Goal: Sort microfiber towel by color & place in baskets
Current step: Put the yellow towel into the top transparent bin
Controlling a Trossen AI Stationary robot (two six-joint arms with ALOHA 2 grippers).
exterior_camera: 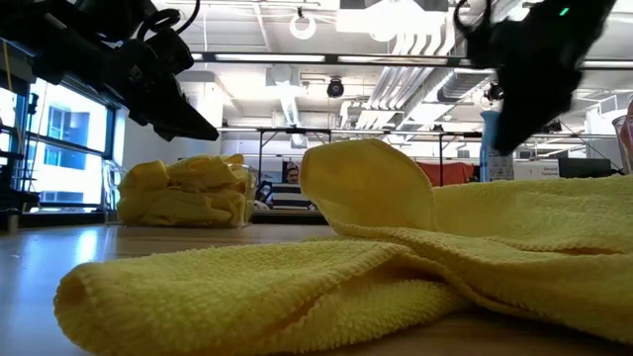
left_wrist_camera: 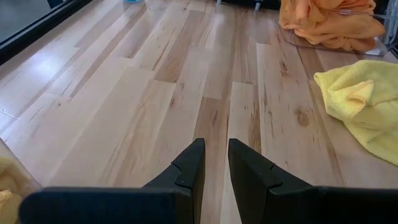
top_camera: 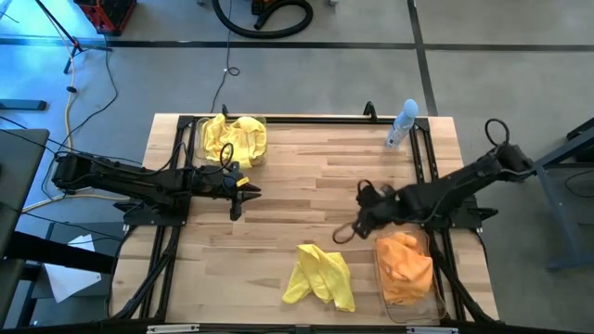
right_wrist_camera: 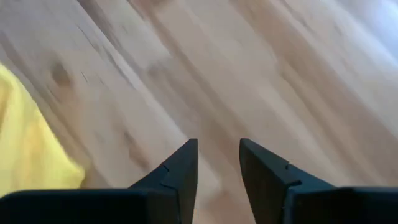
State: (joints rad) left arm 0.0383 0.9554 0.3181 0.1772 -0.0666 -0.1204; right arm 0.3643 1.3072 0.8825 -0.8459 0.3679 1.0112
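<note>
**One yellow cloth loose on the table, the rest in bins**

The table (top_camera: 306,176) is a pale butcher-block top of narrow wood strips, filling the middle of the high view. At its upper left a clear plastic bin (top_camera: 200,125) holds a crumpled heap of yellow cloths (top_camera: 235,139). At lower right a second clear bin (top_camera: 408,304) holds a bunched orange cloth (top_camera: 406,267). A single yellow cloth (top_camera: 320,276), soft looped terry and rumpled, lies bottom centre, just left of the orange bin.

The left gripper (top_camera: 241,196) hangs over bare wood at centre left, fingers (left_wrist_camera: 189,167) narrowly parted, grasping nothing. The right gripper (top_camera: 345,233) hangs right of centre, fingers (right_wrist_camera: 179,169) parted and empty.

A pale blue spray bottle (top_camera: 402,125) stands at upper right.
</note>
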